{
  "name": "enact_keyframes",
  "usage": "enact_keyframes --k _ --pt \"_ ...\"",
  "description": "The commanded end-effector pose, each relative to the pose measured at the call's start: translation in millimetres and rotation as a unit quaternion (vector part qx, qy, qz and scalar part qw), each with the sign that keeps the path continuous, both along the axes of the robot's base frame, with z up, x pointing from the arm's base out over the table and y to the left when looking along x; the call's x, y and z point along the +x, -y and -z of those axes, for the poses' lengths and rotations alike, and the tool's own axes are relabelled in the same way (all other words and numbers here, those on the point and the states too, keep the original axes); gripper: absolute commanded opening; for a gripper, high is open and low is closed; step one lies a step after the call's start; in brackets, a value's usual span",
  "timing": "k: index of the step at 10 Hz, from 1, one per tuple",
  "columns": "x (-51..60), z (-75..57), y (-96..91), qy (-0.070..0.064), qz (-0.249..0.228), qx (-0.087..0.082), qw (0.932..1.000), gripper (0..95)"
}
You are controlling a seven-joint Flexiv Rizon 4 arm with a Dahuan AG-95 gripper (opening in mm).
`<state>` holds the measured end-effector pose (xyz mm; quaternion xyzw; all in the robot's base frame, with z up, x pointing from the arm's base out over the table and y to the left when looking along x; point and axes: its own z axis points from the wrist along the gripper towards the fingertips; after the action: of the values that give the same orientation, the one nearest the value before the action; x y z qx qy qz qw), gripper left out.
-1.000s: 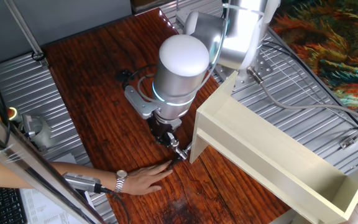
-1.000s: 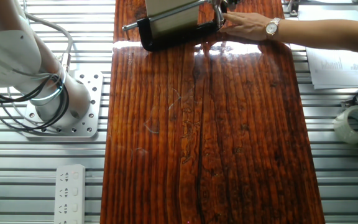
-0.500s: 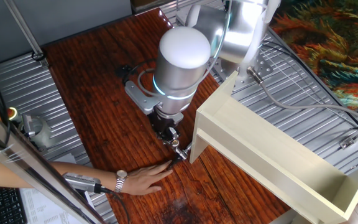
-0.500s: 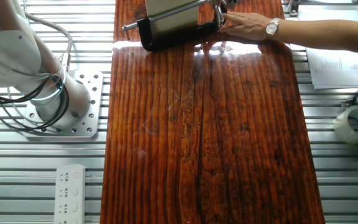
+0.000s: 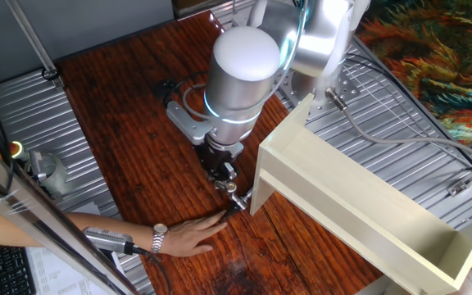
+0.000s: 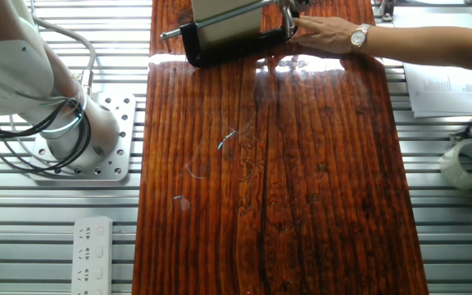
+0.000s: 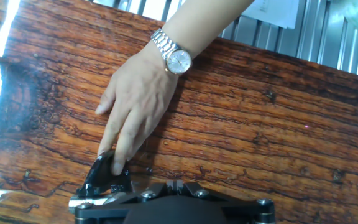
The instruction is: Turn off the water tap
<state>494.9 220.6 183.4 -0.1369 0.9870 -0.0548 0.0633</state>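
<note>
Reddish wooden boards formed the table (image 5: 129,123), flanked by ribbed metal panels. A cream box (image 5: 359,205) was fixed at the table's edge by a black C-clamp (image 6: 220,49). The water tap (image 5: 238,201), a small shiny piece, was seen just beside the box's near corner, with a person's hand (image 7: 135,106) resting against it. The gripper (image 5: 224,174) was held directly above the tap; its fingers were closed. The gripper had risen slightly, while the lever's turning seemed yet to be carried out.
</note>
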Motion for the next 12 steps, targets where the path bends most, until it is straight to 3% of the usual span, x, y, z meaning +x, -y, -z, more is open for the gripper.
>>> enact_keyframes --k 1,3,4,7,9,11,12 --pt "8.9 -5.1 -7.3 0.003 -0.017 0.003 0.9998 0.0" --pt "23.0 -24.8 -18.2 -0.013 -0.02 -0.001 0.9997 0.0" --pt "21.8 -31.2 -17.6 -0.016 -0.027 -0.005 0.9995 0.0" --pt "10.0 -39.4 -10.7 -0.027 -0.05 -0.004 0.9984 0.0" --pt "-0.3 -44.4 3.2 -0.041 -0.096 -0.005 0.9946 0.0" --pt "-7.5 -52.0 16.8 -0.068 -0.124 -0.009 0.9899 0.0" --pt "-10.6 -54.4 22.3 -0.069 -0.137 -0.005 0.9882 0.0"
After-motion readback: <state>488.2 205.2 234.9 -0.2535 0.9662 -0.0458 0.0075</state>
